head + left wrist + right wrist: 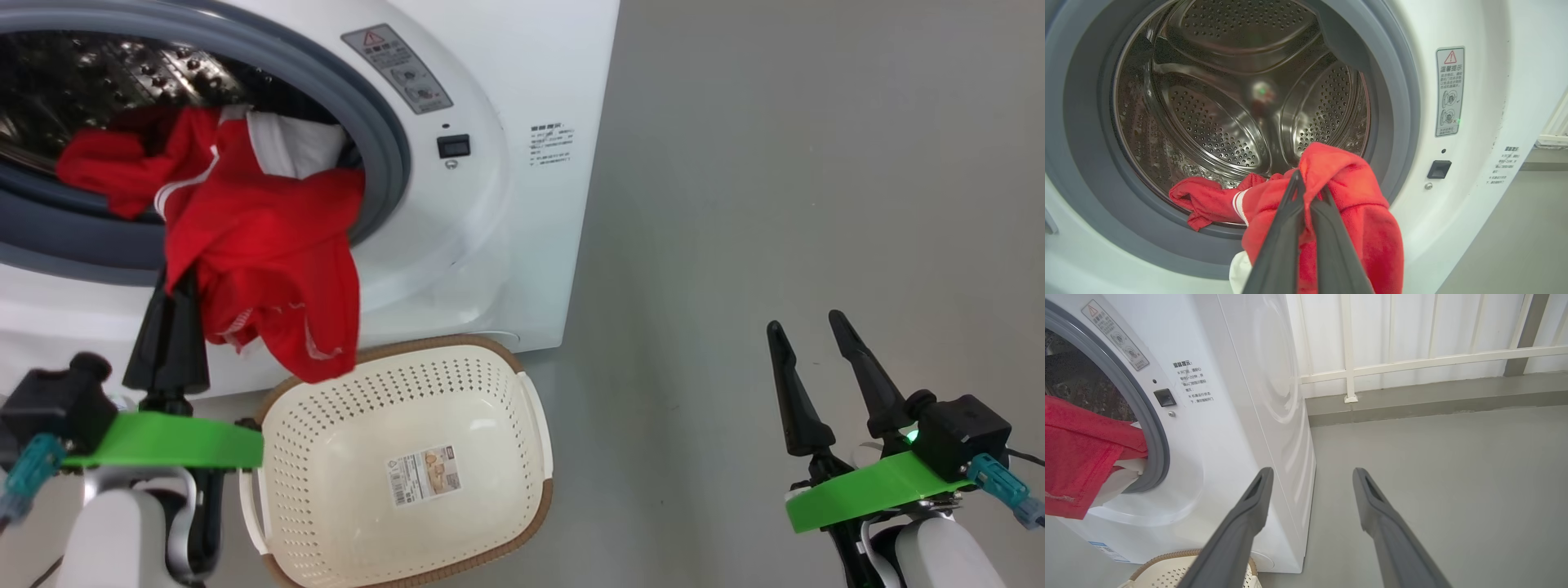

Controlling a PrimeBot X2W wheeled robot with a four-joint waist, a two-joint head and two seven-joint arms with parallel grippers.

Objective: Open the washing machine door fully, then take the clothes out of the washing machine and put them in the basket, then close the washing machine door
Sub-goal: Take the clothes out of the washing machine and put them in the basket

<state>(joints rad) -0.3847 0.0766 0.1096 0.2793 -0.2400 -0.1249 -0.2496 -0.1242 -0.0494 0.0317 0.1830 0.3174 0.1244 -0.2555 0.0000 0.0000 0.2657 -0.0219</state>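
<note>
Left gripper (pixel 1309 183), fingers pressed together, pinches the red clothes (pixel 261 237), which trail out of the washer (pixel 522 204) drum and hang just above the back rim of the basket (pixel 392 359). Right gripper (pixel 804 320) stands spread, well apart. A sticker (pixel 1449 92) with a red warning triangle reads 温馨提示; its smaller print is illegible.

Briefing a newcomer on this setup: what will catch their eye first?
The bright red clothes spill from the mouth of the white washing machine and hang over the cream basket on the floor. The left end effector is shut on that cloth, while the right end effector stands open over grey floor at the head view's lower right.
</note>
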